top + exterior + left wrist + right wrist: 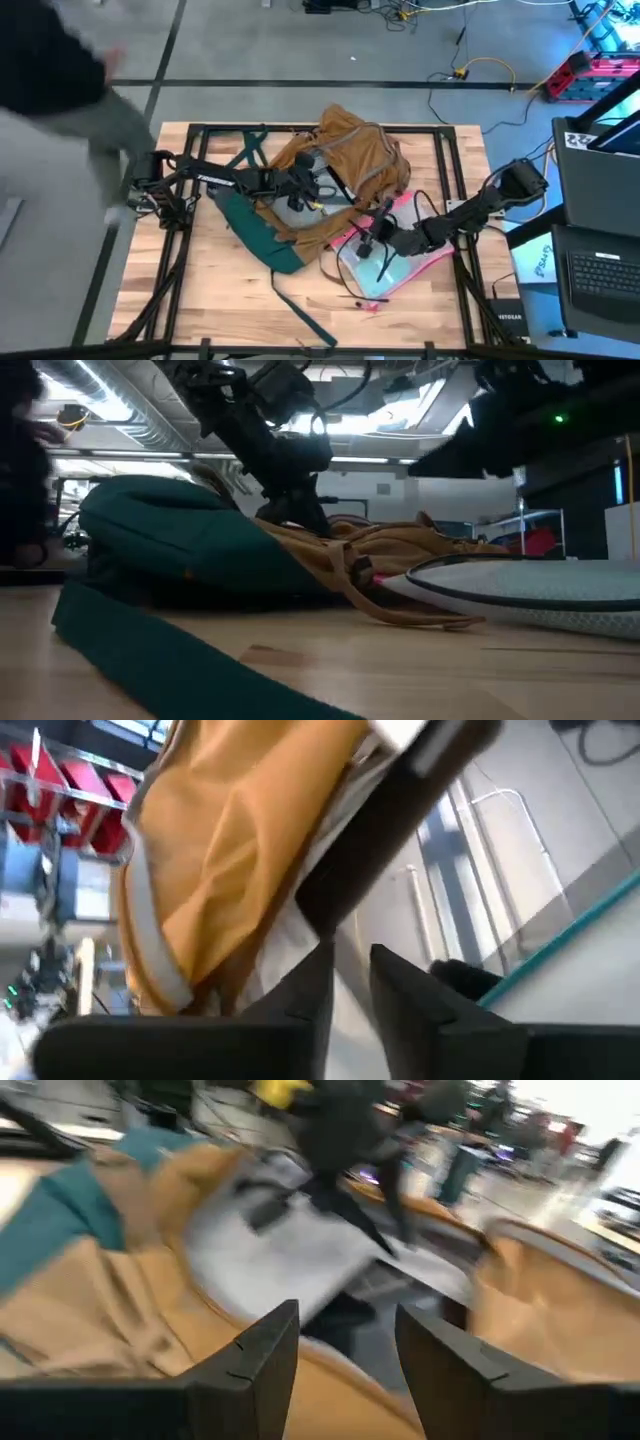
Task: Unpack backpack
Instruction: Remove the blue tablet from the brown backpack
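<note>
Left gripper [303, 190], fingers nearly closed, reaches over the backpack [345, 160] mouth; right gripper [368, 243], fingers spread, waits beside it—best probing slowly, avoiding the lining.

We cannot see inside the backpack [350, 160]; the left tool [300, 195] is over its opening, and a blurred person [60, 90] is cropped.
</note>
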Available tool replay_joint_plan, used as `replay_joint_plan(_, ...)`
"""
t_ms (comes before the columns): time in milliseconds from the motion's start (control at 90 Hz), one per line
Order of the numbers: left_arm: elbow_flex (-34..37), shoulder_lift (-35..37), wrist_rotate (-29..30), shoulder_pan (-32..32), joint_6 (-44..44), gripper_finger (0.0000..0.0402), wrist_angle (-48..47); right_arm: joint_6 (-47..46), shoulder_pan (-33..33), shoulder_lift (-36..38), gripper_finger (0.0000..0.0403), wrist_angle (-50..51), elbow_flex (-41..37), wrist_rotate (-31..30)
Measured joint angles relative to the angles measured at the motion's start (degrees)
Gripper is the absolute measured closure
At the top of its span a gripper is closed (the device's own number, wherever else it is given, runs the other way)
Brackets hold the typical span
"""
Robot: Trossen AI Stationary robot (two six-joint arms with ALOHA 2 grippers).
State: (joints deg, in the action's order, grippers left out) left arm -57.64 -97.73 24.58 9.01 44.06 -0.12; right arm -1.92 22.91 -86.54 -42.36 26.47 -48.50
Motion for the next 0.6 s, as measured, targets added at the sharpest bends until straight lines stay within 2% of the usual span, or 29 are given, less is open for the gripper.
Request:
replay_joint_plan(67, -0.5, 0.0, -1.1, 1.2, -1.5, 0.0317, -0.4, 0.0, -3.0, 0.0, 0.0249, 0.7, 0.8, 6.6)
replay_joint_plan(156, -1.0, 0.0, -4.3, 3.2, -3.6, 0.0285, -2.4, -1.3, -7.3, 0.0, 0.0249, 3.4, 2.1, 12.1)
replay_joint_plan(378, -2.8, 0.0, -11.1, 8.8, -9.1, 0.0217, -8.9, -9.1, -16.3, -0.3, 0.0249, 12.7, 2.8, 18.2)
replay_joint_plan(600, -3.5, 0.1, -16.2, 13.7, -12.0, 0.0189, -15.0, -14.1, -20.0, -6.3, 0.0249, 15.8, 2.9, 23.7)
